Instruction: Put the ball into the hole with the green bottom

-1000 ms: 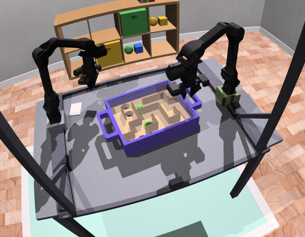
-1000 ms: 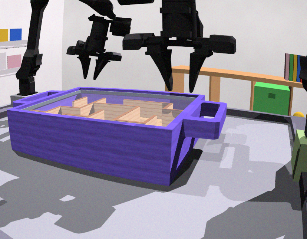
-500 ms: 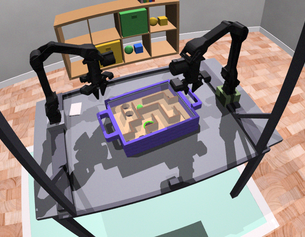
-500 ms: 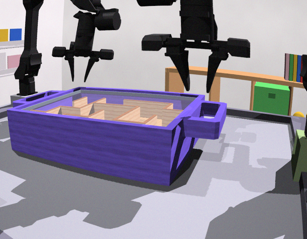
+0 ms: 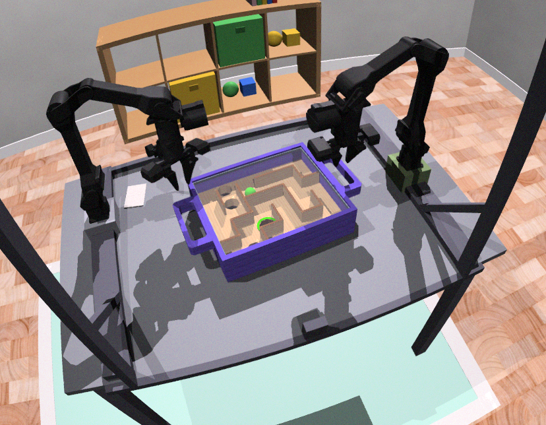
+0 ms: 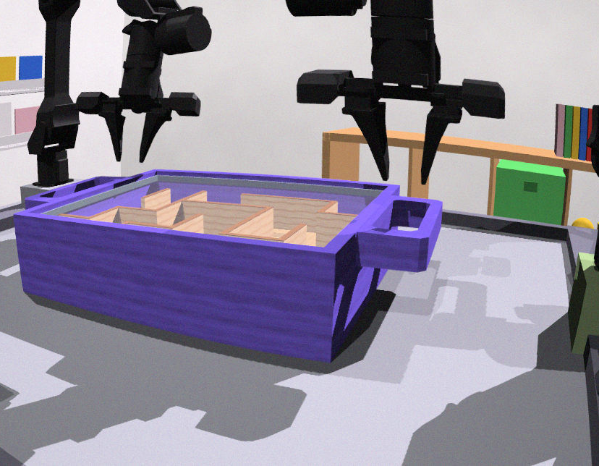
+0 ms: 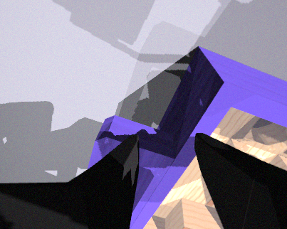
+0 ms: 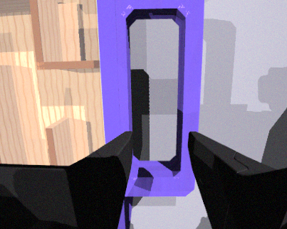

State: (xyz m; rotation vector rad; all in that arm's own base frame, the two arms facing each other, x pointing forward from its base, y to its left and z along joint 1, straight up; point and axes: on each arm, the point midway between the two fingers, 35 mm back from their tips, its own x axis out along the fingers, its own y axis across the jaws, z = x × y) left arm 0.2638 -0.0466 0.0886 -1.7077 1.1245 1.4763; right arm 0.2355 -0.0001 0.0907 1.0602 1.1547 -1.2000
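The purple maze board point(image 5: 268, 208) lies flat on the table, with wooden walls under a clear lid. The green ball point(image 5: 250, 191) rests in a back-left lane beside two plain holes point(image 5: 228, 197). The green-rimmed hole point(image 5: 266, 223) is near the front middle. My left gripper point(image 5: 182, 181) is open and empty, hovering over the board's back-left corner by its left handle point(image 5: 190, 224); it also shows in the left wrist view point(image 7: 167, 142). My right gripper point(image 5: 344, 160) point(image 6: 405, 178) is open and empty above the right handle point(image 8: 154, 89), fingers straddling it from above without touching.
A white card point(image 5: 135, 195) lies on the table left of the board. A green block point(image 5: 408, 171) holds the right arm's base. A wooden shelf point(image 5: 209, 59) with coloured boxes stands behind the table. Dark frame posts point(image 5: 497, 192) cross the front.
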